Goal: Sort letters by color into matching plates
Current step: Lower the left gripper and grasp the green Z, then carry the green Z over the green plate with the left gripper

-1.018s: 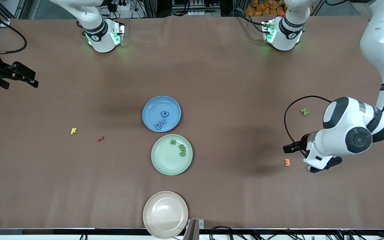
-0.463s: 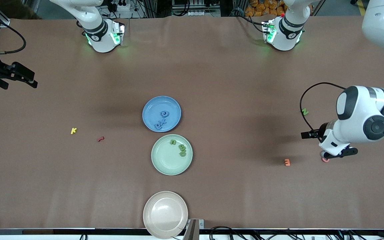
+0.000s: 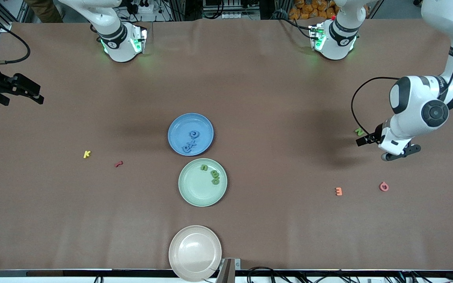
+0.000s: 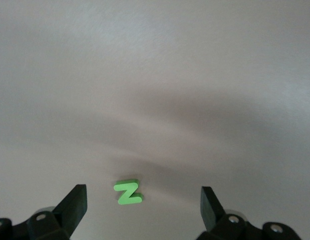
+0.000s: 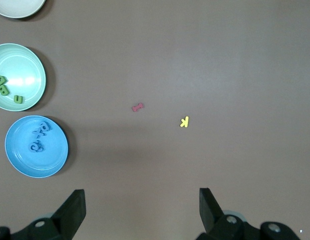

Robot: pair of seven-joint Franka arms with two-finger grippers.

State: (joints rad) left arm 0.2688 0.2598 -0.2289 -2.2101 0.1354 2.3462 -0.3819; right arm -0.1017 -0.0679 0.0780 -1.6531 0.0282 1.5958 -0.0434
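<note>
Hovering over the green Z (image 4: 128,192), our left claw (image 4: 143,206) has its fingers spread wide and holds nothing; the letter lies flat on the counter (image 3: 273,98), between the two fingertips in the left wrist view. To do this step well, we judge that we should come straight down with the Z in the middle of the fingers, close on its edges gently, and lift only when the pinch is firm, because so thin a piece can slip or tip.

Our right claw (image 5: 142,206) is also spread and empty; it waits high at the right arm's end of the counter.

Going outward, the blue plate (image 3: 179,124) holds blue letters (image 3: 192,140), and the green plate (image 3: 195,188), nearer to the front camera, holds three green letters (image 3: 213,174). The Z is well apart from both plates, at the left arm's end.

The front view alone shows the orange letter (image 3: 338,191), the pink letter (image 3: 384,186) and how far we must carry the Z. The left wrist view alone shows the Z fully; in the front view the arm's cable partly hides it. The right wrist view shows the yellow letter (image 5: 184,121) and the red letter (image 5: 137,107) clearly.
</note>
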